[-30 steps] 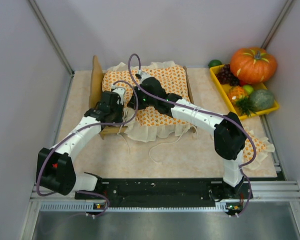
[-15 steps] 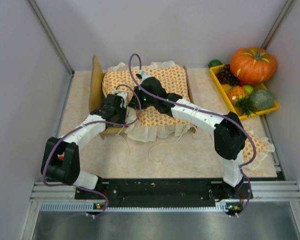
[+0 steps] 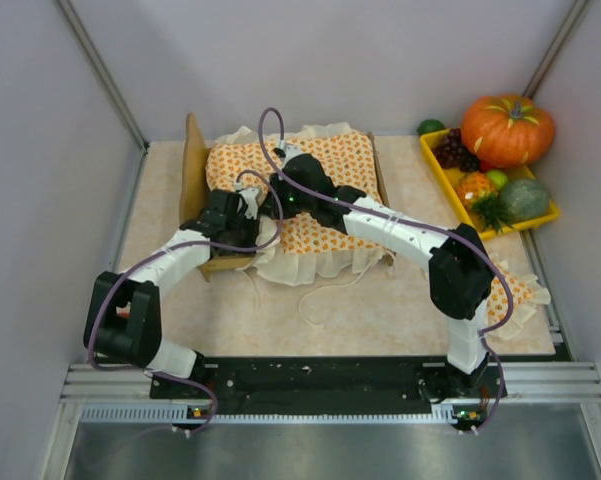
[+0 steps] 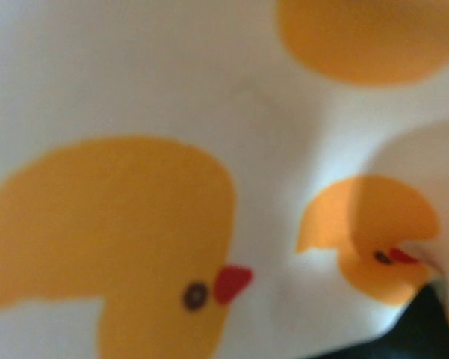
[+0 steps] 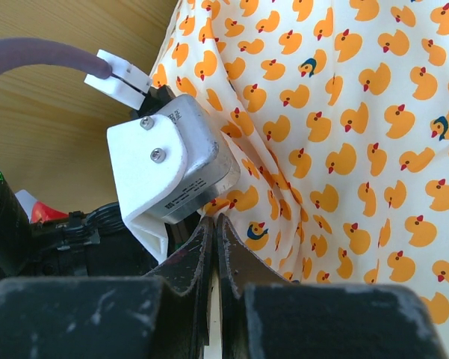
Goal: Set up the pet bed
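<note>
My right gripper (image 5: pixel 213 250) is pressed together at the duck-print bedspread (image 5: pixel 344 112); of my left gripper (image 3: pixel 242 208) I cannot tell. I'd tug gently, without dragging the pet bed (image 3: pixel 193 160).

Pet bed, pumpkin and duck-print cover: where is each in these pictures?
pet bed (image 3: pixel 193 165), top view, its wooden headboard.
pumpkin (image 3: pixel 507 128), top view, its orange rind.
duck-print cover (image 5: pixel 358 112), right wrist view, its flat patterned cloth.

Left hand (image 3: pixel 236 211) edging across the duck-print bedspread (image 3: pixel 340 165), sinking below the right hand (image 3: pixel 277 196), left elbow swinging forward.
</note>
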You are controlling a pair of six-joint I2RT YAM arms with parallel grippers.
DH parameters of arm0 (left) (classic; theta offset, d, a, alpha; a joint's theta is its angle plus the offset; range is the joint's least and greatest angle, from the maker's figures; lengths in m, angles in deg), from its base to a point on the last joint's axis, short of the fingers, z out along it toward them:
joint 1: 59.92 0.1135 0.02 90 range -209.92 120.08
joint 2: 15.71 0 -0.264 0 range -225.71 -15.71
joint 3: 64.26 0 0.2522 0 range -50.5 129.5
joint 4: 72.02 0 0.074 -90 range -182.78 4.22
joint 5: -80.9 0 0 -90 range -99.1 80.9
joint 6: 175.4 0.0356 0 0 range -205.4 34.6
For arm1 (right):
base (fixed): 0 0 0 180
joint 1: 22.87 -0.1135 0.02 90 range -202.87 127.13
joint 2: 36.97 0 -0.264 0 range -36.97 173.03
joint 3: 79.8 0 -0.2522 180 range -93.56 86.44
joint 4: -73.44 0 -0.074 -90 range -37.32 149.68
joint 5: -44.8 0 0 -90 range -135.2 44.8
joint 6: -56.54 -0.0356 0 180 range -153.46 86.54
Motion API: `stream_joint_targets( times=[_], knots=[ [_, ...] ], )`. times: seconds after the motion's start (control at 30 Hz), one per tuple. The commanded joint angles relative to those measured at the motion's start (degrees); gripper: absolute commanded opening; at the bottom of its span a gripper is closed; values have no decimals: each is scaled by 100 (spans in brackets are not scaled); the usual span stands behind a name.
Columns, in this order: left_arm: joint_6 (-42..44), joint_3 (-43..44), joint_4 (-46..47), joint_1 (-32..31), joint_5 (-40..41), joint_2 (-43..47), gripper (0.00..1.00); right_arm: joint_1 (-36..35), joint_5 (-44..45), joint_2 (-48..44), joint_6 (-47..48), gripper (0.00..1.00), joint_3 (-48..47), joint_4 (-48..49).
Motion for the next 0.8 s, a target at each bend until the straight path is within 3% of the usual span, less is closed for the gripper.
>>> stream_joint_targets(
  times=[0.0, 0.3, 0.5, 0.77],
  knots=[
    [-20, 103, -236, -123, -657, -57, 0, -27, -94, -94, 34, 0, -161, 235],
    [-108, 823, -885, -17, 328, 1251, 0, -27, -68, -103, 52, 0, -135, 226],
    [-257, 1097, -1088, 97, 171, 1438, 0, -27, -94, -94, 34, 0, -161, 235],
    [-539, 649, -781, 307, -225, 1403, 0, -27, -86, -147, 34, 0, -82, 235]
  ],
)
